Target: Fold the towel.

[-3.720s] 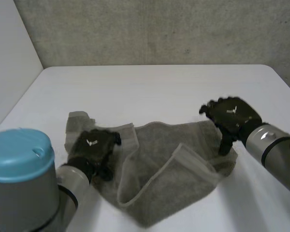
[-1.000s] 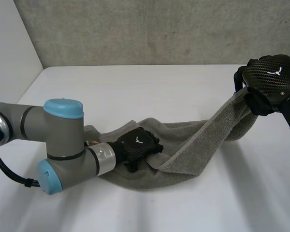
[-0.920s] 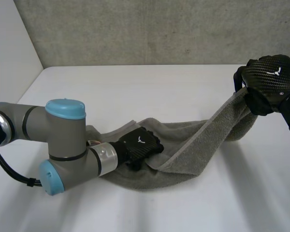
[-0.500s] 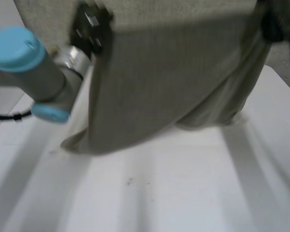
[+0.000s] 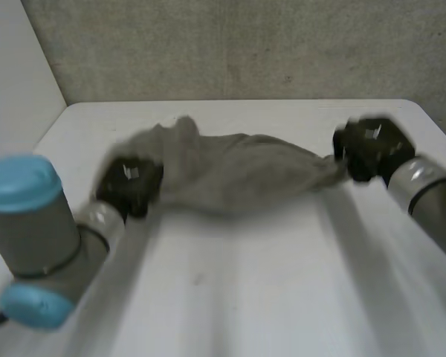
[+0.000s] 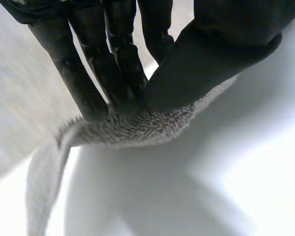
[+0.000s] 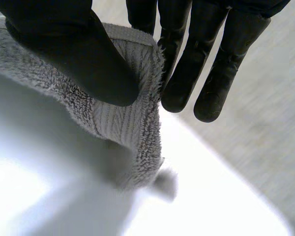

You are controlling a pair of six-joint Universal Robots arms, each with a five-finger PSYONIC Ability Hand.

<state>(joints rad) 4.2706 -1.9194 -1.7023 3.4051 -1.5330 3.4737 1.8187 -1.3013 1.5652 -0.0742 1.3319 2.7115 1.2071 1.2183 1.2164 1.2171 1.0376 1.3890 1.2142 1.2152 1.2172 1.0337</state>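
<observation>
Quick head count from where I'm standing: one towel [image 5: 238,171], grey, just the single one. One white table [image 5: 282,297] under it. Two robot arms, the left arm [image 5: 41,238] and the right arm [image 5: 431,197], and each ends in one black hand, so two hands total: left hand [image 5: 128,184], right hand [image 5: 370,149]. Each hand has one end of that same towel pinched, so two grips on one cloth. Light-blue caps [image 5: 18,178] — I count two, both on the left arm. One grey wall [image 5: 245,44] at the back.
</observation>
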